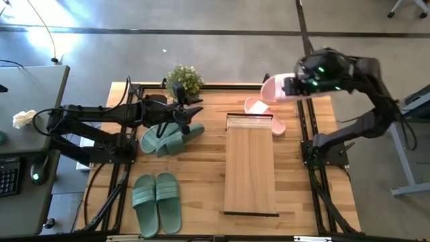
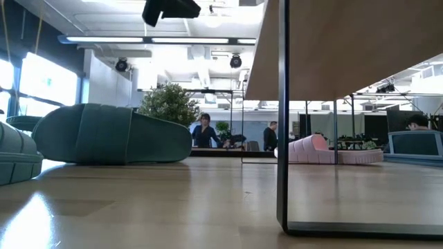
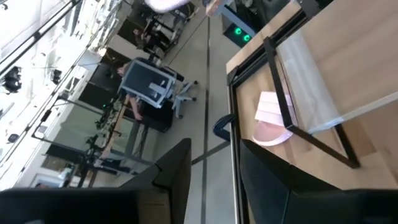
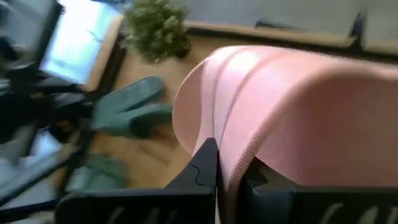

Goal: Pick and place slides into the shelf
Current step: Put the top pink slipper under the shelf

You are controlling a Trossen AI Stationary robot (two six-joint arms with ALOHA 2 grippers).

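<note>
Pink slide (image 4: pixel 292 118) (raised) clamped in right pincer (image 4: pixel 231 177).

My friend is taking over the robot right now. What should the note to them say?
Right gripper: shut on a light pink soft slide, lifted near the table's far right corner.
Left gripper: fingers parted, holding nothing, above the sage green pair of slides by the potted plant.
Second sage green pair: on the table, front left.
Other pink slide: on the table at the far end of the low light-wood shelf.
Done: no slide visible in the shelf yet.
Left: place all six.
</note>
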